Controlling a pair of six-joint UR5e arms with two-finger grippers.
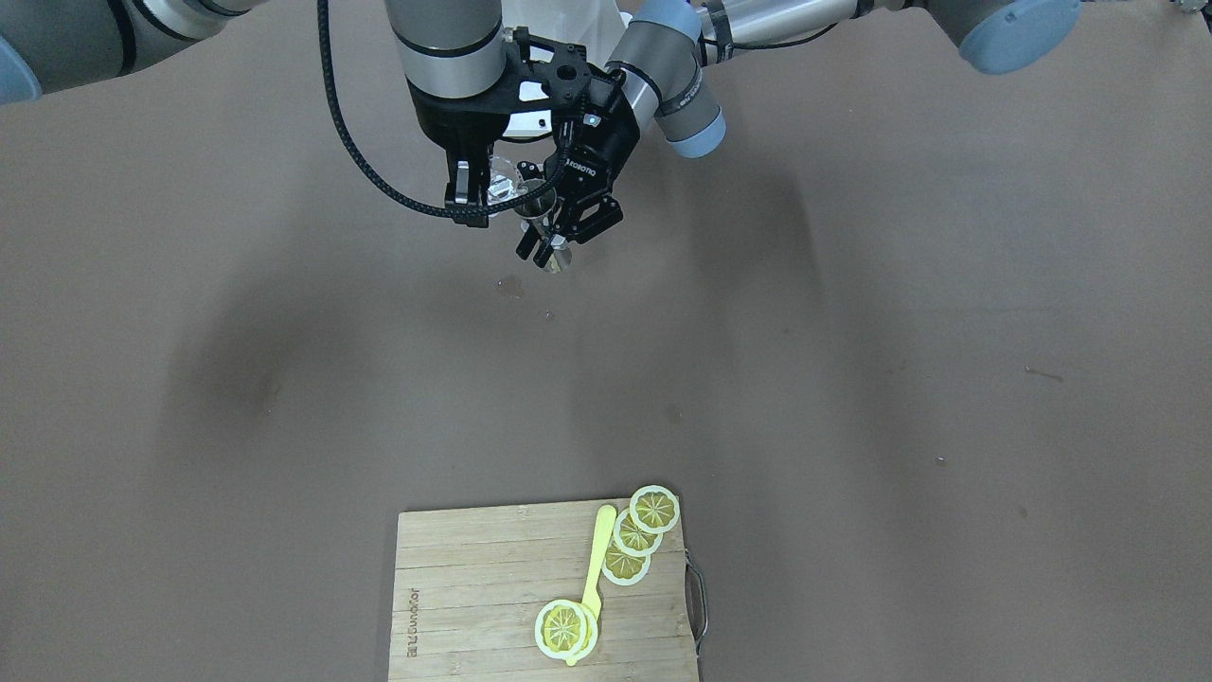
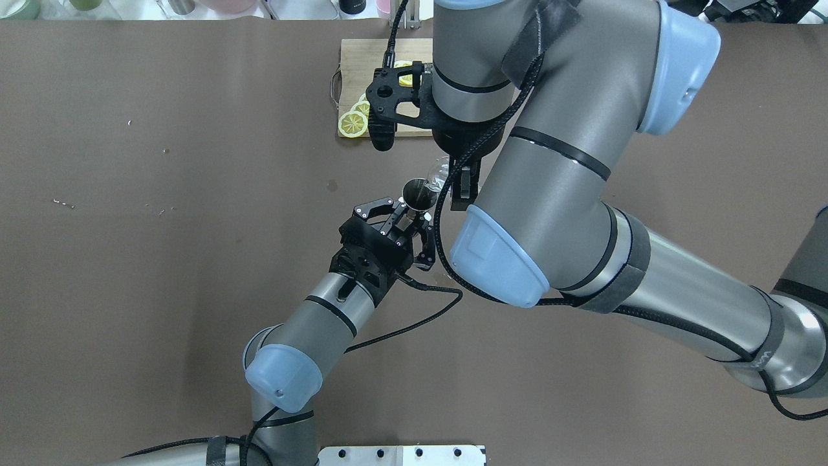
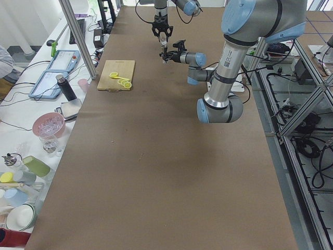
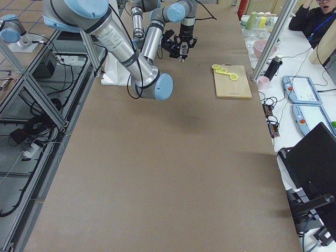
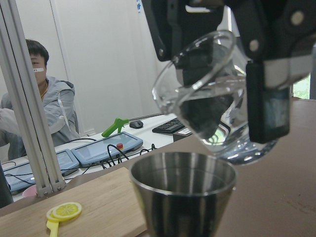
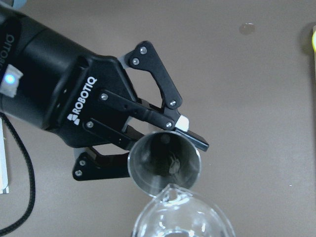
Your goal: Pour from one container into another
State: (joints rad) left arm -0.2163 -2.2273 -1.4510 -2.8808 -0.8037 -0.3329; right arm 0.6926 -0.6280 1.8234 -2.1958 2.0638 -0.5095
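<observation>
We judged ourselves mid-pour: right fingers [image 5: 266, 98] gripped the tilted glass [image 5: 197, 84] over the jigger [image 6: 165, 163] that left fingers [image 6: 195, 139] clamped, needing steeper tilt next.

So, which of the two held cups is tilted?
The clear glass tumbler in the right tool: it leans over, while the steel jigger in the left tool stands upright.

My left gripper [image 2: 416, 217] reaches forward off a low, bent arm, fingers clamped on the jigger [image 2: 418, 192] — my right gripper [image 1: 485, 197] hangs down from above, wrist nearly vertical, fingers closed round the glass [image 1: 505, 180].
</observation>
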